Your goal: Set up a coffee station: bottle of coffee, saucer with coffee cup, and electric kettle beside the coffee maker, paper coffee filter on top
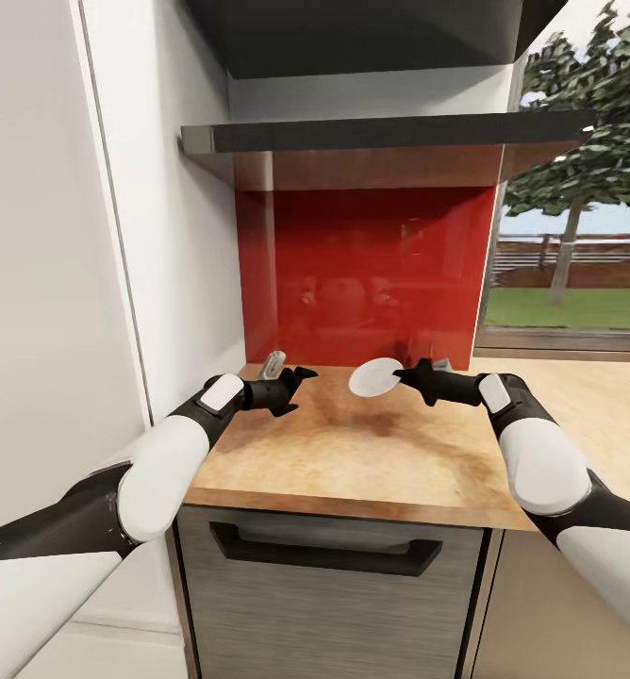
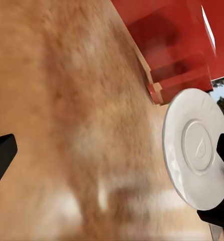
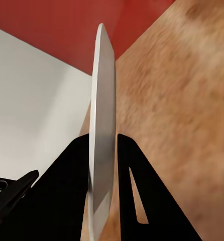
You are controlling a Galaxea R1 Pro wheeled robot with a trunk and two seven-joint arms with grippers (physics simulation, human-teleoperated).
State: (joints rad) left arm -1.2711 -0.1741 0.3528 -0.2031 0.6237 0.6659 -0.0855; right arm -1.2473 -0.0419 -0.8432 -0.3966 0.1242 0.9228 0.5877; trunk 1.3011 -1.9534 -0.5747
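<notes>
My right gripper is shut on the rim of the saucer, a small round white plate, and holds it tilted a little above the wood-grain kitchen countertop. The right wrist view shows the saucer edge-on, clamped between both black fingers. The left wrist view looks at the saucer's face, with the right gripper's black tips at its rim. My left gripper hovers open and empty over the counter, just left of the saucer. Both of its fingers show. The dark grey kitchen shelf runs overhead.
A red glossy backsplash closes the counter's back. A white tall panel stands at its left, and a dark wall cabinet hangs above the shelf. Below the front edge is a grey drawer front with a dark handle. A window lies to the right.
</notes>
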